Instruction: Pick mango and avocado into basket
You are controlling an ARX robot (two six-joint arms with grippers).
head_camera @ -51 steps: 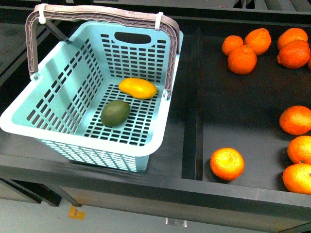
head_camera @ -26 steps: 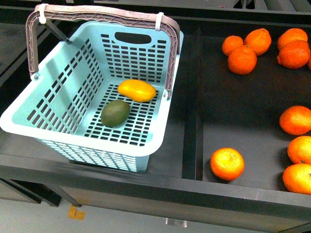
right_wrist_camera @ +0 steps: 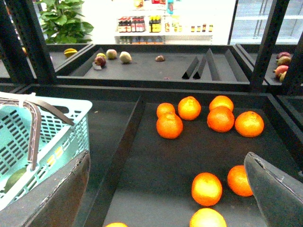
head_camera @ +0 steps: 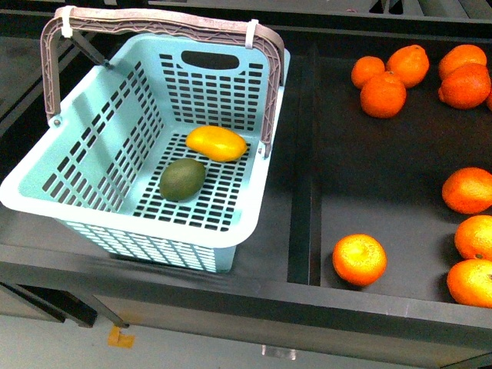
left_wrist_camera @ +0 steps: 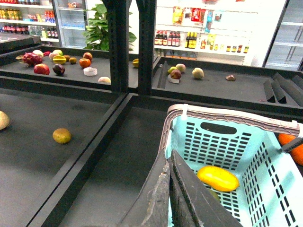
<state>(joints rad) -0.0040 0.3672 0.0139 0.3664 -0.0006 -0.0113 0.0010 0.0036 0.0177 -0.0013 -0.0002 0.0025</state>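
Front view first: the basket (head_camera: 100, 173) is seen on the dark counter (head_camera: 284, 231), left of a raised divider, its brown handles swung up over the far rim. Inside it, on the slotted floor, the mango (head_camera: 217, 143) is found lying toward the far wall, and the avocado (head_camera: 182, 178) just beside it on the nearer side, the two close together, perhaps touching at the edges; that cannot be told for certain. Neither arm is shown in this view.

Over the divider, in the right-hand bay, oranges (head_camera: 359, 259) are scattered: one near the front edge, a cluster at the far end, more along the right side.

From the left wrist, the left gripper (left_wrist_camera: 169, 198) is seen with its two dark fingers pressed together, nothing caught between them, held back short of the basket. The mango (left_wrist_camera: 218, 178) is visible past the fingers on the basket floor, and only a sliver of the avocado is glimpsed behind them.

From the right wrist, the right gripper (right_wrist_camera: 165, 189) is spread wide, one finger at each side of the picture, with nothing between. Oranges are seen lying on the counter beyond it, and a corner of the basket (right_wrist_camera: 57, 127) with one handle is caught beside it.
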